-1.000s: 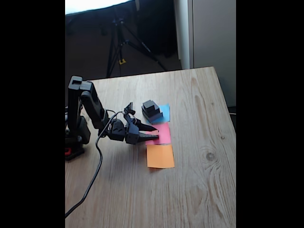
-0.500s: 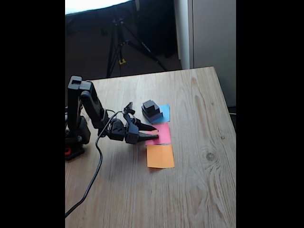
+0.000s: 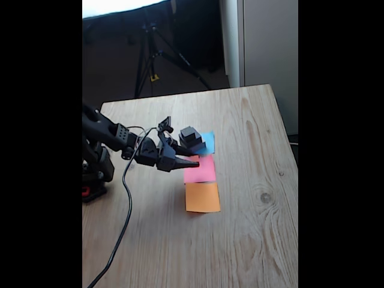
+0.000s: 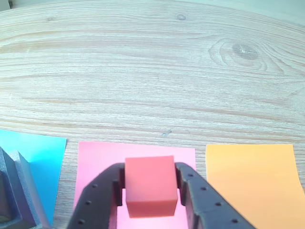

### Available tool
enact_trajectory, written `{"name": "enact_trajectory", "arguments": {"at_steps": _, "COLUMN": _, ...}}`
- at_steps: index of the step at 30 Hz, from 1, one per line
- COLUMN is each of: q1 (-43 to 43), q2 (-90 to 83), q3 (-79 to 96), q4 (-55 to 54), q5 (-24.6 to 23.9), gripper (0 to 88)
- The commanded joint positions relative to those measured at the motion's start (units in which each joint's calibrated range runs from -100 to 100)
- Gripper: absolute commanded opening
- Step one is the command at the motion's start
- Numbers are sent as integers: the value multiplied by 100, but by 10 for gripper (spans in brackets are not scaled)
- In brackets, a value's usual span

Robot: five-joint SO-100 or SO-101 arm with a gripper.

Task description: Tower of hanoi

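Gripper: the gripper is seen clamped on the red cube, one black finger pressed to the cube's left face and the other to its right face in the wrist view.
Red cube: it is held between the fingertips over the pink paper square; whether it touches the paper cannot be told.
Arm pose: in the fixed view the arm is stretched low from its base at the table's left edge, with the gripper pointing right, its tip over the far part of the pink paper square.
Black blocks: a stack of dark blocks, smaller on larger, is seen standing on the blue paper square, just beyond the gripper in the fixed view; their number cannot be counted surely.
Paper squares: blue, pink and orange are laid in a row from far to near on the wooden table.
Wrist view only: the cube's colour and the grip on it are shown; the stack's edge is cut off at the left, on the blue paper, and the orange paper lies to the right.
Fixed view only: a cable is seen trailing toward the near edge, and a tripod stands behind the table.
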Motion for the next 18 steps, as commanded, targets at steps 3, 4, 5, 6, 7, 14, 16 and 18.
{"name": "enact_trajectory", "arguments": {"at_steps": 3, "q1": -157, "q2": -1347, "q3": -2152, "q4": 4467, "q5": -402, "gripper": 15}}
{"name": "enact_trajectory", "arguments": {"at_steps": 4, "q1": -191, "q2": -1437, "q3": -2534, "q4": 5082, "q5": -436, "gripper": 15}}
{"name": "enact_trajectory", "arguments": {"at_steps": 5, "q1": -249, "q2": -1513, "q3": -2952, "q4": 5689, "q5": -452, "gripper": 14}}
{"name": "enact_trajectory", "arguments": {"at_steps": 6, "q1": -308, "q2": -1559, "q3": -3352, "q4": 6166, "q5": -619, "gripper": 14}}
{"name": "enact_trajectory", "arguments": {"at_steps": 7, "q1": -383, "q2": -1589, "q3": -3816, "q4": 6733, "q5": -670, "gripper": 13}}
{"name": "enact_trajectory", "arguments": {"at_steps": 14, "q1": -1043, "q2": -1460, "q3": -6689, "q4": 9525, "q5": -1205, "gripper": 11}}
{"name": "enact_trajectory", "arguments": {"at_steps": 16, "q1": -1252, "q2": -1407, "q3": -7334, "q4": 10043, "q5": -1322, "gripper": 11}}
{"name": "enact_trajectory", "arguments": {"at_steps": 18, "q1": -1511, "q2": -1384, "q3": -7889, "q4": 10489, "q5": -1456, "gripper": 11}}
